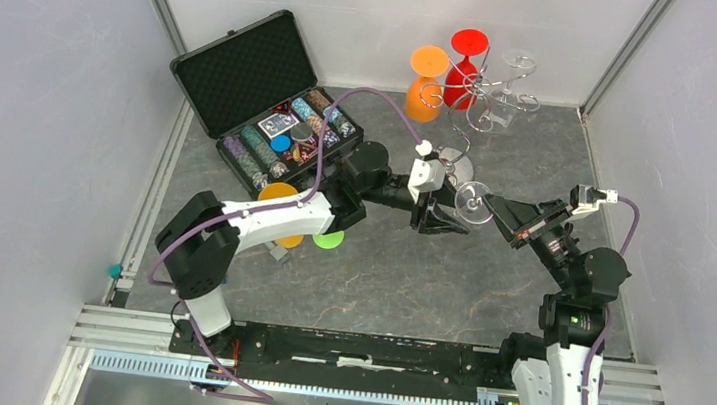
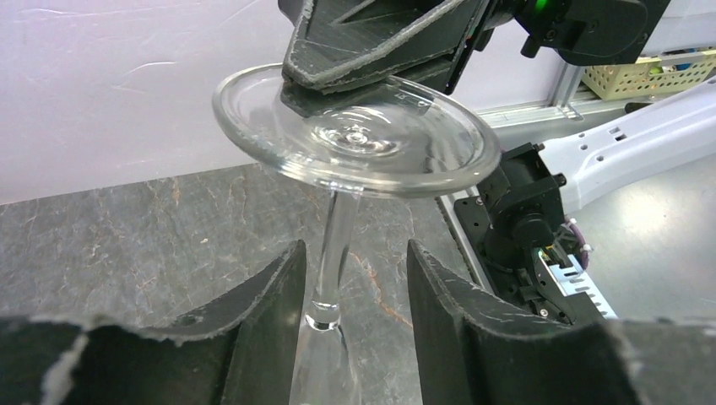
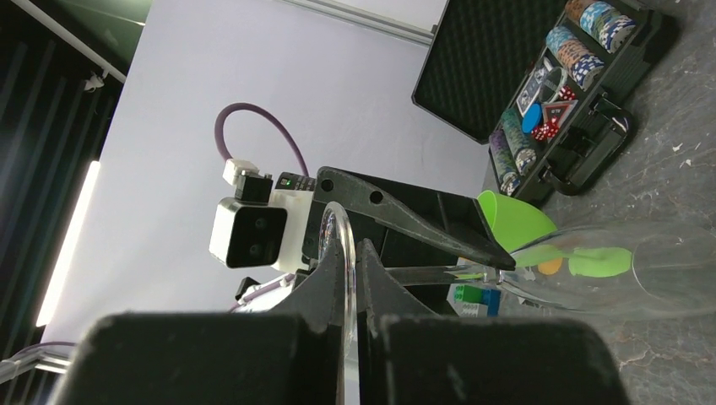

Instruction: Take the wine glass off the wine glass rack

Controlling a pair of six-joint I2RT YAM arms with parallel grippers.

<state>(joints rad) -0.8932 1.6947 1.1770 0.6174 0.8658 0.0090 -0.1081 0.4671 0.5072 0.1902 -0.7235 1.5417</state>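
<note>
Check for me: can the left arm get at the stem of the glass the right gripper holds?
Probably yes: the left gripper straddles the stem with gaps both sides, and the right gripper pinches only the foot of the wine glass.

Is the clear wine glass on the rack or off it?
Off. The right fingers pinch the wine glass by its foot, apart from the rack; the left fingers flank its stem.

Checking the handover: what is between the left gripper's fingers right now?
The wine glass: its clear stem stands between the left gripper's fingers, neither visibly touching it. This shows in the left wrist view.
</note>
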